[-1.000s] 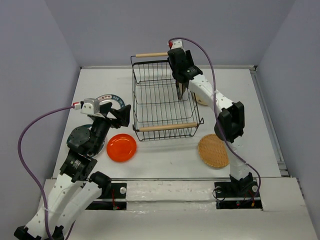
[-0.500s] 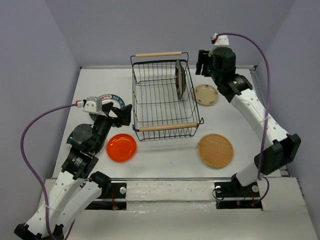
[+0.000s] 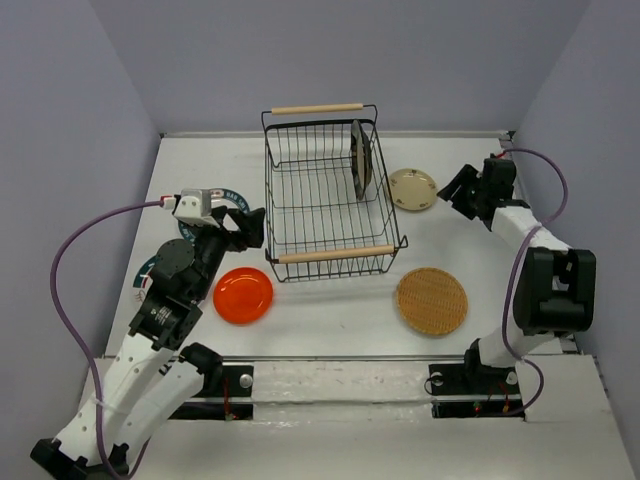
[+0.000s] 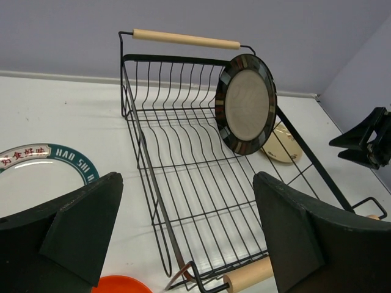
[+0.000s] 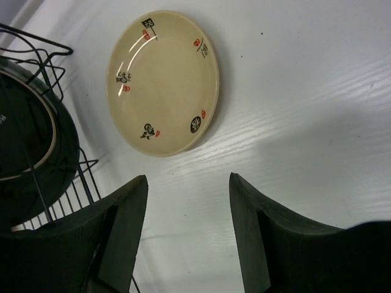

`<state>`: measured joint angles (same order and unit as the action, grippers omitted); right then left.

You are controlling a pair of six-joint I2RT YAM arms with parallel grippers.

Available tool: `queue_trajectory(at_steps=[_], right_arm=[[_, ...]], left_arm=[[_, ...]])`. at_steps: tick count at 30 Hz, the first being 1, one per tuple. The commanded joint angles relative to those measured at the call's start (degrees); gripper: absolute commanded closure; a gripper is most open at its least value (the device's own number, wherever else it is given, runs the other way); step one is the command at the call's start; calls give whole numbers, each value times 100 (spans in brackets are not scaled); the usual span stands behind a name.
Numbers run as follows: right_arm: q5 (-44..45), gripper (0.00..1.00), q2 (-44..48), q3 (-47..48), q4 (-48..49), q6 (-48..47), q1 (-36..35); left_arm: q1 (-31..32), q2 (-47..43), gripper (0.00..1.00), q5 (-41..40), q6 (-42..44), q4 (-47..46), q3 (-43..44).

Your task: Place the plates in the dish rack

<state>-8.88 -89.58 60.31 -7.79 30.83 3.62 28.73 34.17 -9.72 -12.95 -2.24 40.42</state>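
Against right side of dish rack (image 3: 335, 255), black-rimmed plate (image 3: 361, 158) stands on edge, propped by wires, leaving slots alongside free for others. Right gripper (image 5: 188, 235) low over table (image 3: 330, 300), just short of small beige plate (image 5: 164, 82), jaws spread, empty, lined up on its rim; probably next pick. Left gripper (image 3: 249, 228) spread wide, empty, beside rack, teal-rimmed plate (image 4: 36, 177) below. Orange plate (image 3: 243, 295) and woven plate (image 3: 431, 300) lie flat, unloaded

6 plates total:
- 1 orange plate (image 3: 243, 295), near left edge
- 1 tan woven plate (image 3: 431, 301), toward near right corner
- 1 beige patterned plate (image 3: 411, 190), toward far right corner
- 1 black-rimmed plate (image 3: 360, 160)
- 2 teal-rimmed plates (image 3: 232, 196), left edge; second (image 3: 148, 272) mostly hidden

1 dish rack (image 3: 330, 215). 2 wooden handles (image 3: 317, 108).
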Motion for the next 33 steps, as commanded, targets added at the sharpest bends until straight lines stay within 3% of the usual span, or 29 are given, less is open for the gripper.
queue_trajectory(at_steps=[1,5,12,16,19,20,26,30,33], right_arm=[[-702,39,-489,-177,1604,1266,148],[-860,41,-1192,-450,2613,2066,289],[-834,50,-2352,155,2660,2436,289],[-755,64,-2722,323,2634,2524,289],[-624,88,-2828,367,2572,2551,289],[-545,93,-2776,280,2555,2560,289],[676,93,-1249,42,2011,1902,289],[1985,93,96,558,1124,1032,158],[3071,93,792,1165,571,-12,-483]], left_arm=[[-52,37,1,-180,56,-189,150],[-104,54,1,-224,100,-171,150],[-140,72,1,-171,126,-180,150],[-166,28,1,-171,117,-180,141],[-184,-16,1,-171,126,-180,141],[-192,-42,1,-171,117,-180,141],[-201,-86,1,-31,100,-189,141],[-201,-209,1,66,56,-215,141],[-192,-288,1,145,47,-207,141]])
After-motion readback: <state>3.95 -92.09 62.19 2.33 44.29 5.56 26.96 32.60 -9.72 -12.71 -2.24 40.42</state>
